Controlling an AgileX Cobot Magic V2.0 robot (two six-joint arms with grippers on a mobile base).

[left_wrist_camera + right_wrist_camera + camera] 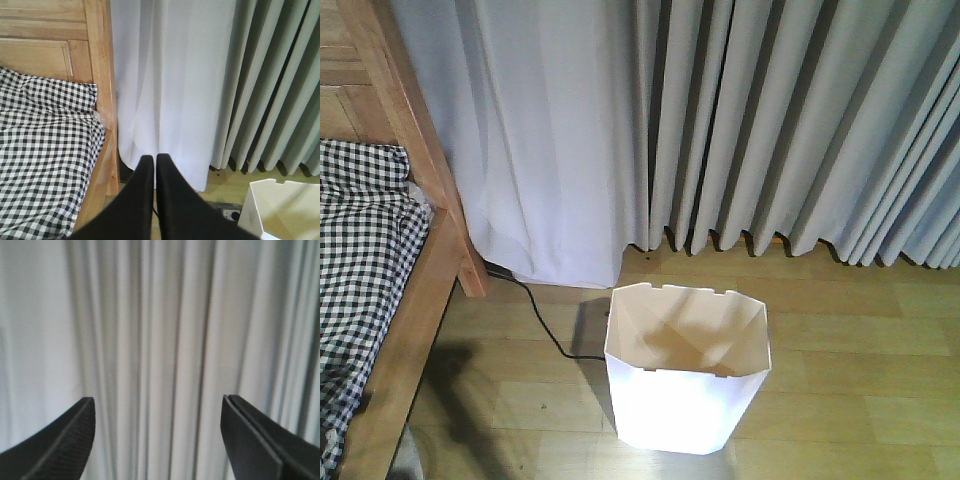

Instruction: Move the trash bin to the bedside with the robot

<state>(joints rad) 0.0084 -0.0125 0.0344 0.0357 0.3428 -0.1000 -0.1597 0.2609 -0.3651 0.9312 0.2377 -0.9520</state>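
I see trash bin (685, 380) upright on wood floor (860, 360), apart from bed (380, 270). Left gripper (154, 159) pinched together, holding nothing; right gripper (157, 412) spread wide, facing curtain (160, 315).

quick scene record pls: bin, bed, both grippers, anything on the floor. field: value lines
trash bin: white, faceted, upright on the wood floor, empty as far as visible, nothing gripping it
bed: left of the bin, wooden frame, black-and-white checked bedding; floor with a black cable between it and the bin
left gripper: jaws together, holding nothing, pointing at the curtain beside the bedpost
right gripper: jaws wide apart, empty, facing the curtain
floor: black cable runs from under the curtain to the bin
backdrop: grey pleated curtain
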